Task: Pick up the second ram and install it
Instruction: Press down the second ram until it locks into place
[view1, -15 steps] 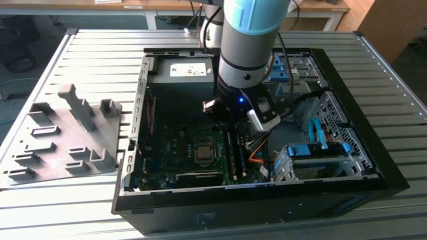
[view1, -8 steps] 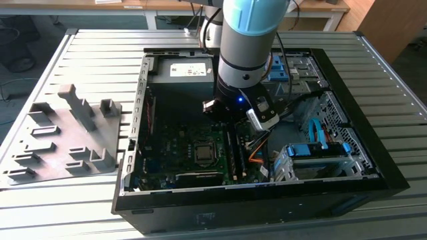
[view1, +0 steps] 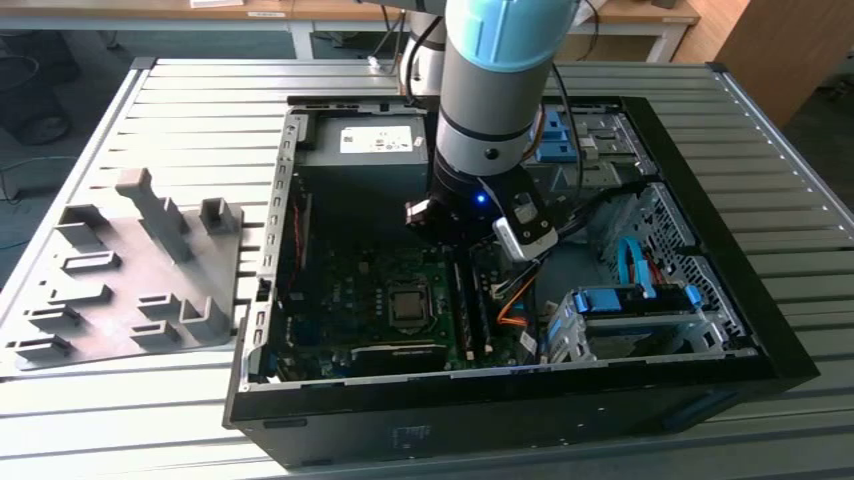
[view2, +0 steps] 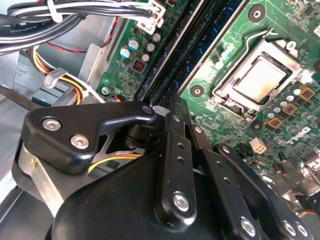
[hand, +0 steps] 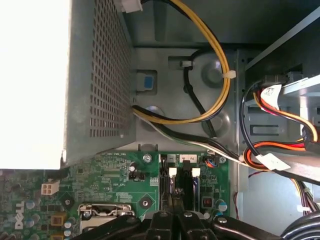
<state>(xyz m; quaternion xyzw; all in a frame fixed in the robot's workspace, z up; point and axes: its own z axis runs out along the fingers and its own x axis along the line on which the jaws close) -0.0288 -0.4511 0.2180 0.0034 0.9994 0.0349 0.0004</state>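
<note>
Fingers (view2: 172, 107) tips hidden among memory slots (view2: 200, 55); grasp indiscernible.

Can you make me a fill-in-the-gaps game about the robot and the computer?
1. The robot's hand hangs above the motherboard, which is coloured ____.
2. The grey tray lies on the exterior view's ____ side.
3. The looping cable in the first wrist view is ____.
Missing words: green, left, yellow.
</note>
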